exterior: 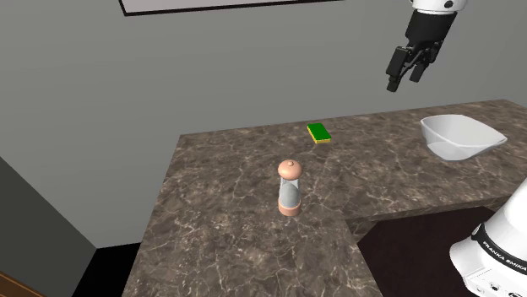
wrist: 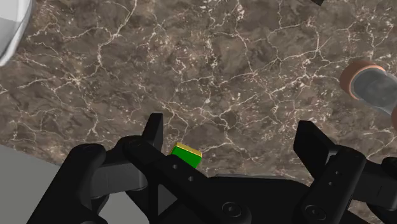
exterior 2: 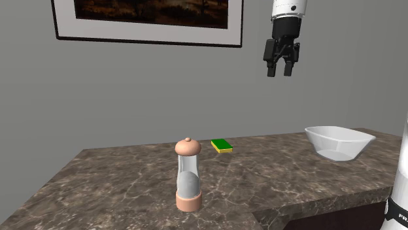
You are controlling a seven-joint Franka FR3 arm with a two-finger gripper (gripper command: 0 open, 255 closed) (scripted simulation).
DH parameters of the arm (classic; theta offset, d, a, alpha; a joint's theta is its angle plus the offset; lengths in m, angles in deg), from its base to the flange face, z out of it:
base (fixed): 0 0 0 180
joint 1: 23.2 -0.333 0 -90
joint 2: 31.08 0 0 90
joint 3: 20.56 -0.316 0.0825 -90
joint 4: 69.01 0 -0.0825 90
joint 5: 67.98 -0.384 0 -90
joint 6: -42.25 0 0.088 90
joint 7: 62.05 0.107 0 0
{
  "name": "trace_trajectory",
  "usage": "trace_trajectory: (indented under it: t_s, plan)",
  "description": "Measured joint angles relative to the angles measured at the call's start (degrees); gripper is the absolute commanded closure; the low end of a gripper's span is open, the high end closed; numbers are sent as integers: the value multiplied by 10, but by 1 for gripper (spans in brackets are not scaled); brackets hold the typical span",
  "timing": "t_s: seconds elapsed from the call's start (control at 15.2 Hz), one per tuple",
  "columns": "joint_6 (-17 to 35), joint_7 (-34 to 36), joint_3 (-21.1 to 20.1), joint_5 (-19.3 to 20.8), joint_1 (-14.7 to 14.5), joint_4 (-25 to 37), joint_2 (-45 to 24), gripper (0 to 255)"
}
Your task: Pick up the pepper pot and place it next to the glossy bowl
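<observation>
The pepper pot (exterior: 290,188) has a pinkish-tan cap and base and a clear grey body. It stands upright on the brown marbled counter (exterior: 220,228), near its front edge (exterior 2: 188,175). A white glossy bowl (exterior: 460,135) sits far off toward the shoulder view's right (exterior 2: 339,142). My black gripper (exterior: 404,80) hangs open high above the counter, between pot and bowl and near the back wall (exterior 2: 279,70). Between its fingers (wrist: 232,137) there is nothing. The pot (wrist: 375,86) lies off to one side of the fingers, the bowl's rim (wrist: 9,25) to the other.
A small green and yellow sponge (exterior: 319,132) lies near the counter's back edge, below the gripper (wrist: 188,154). A framed picture (exterior 2: 147,19) hangs on the grey wall. The counter steps inward beside the robot's white base (exterior: 498,245).
</observation>
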Motion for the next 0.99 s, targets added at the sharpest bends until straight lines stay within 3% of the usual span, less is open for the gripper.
trace_trajectory:
  t_s: [0.26,0.99]
  plan:
    - [17,29,-26,-9,-6,-2,-19,0]
    - [88,199,-175,-31,-28,36,-157,0]
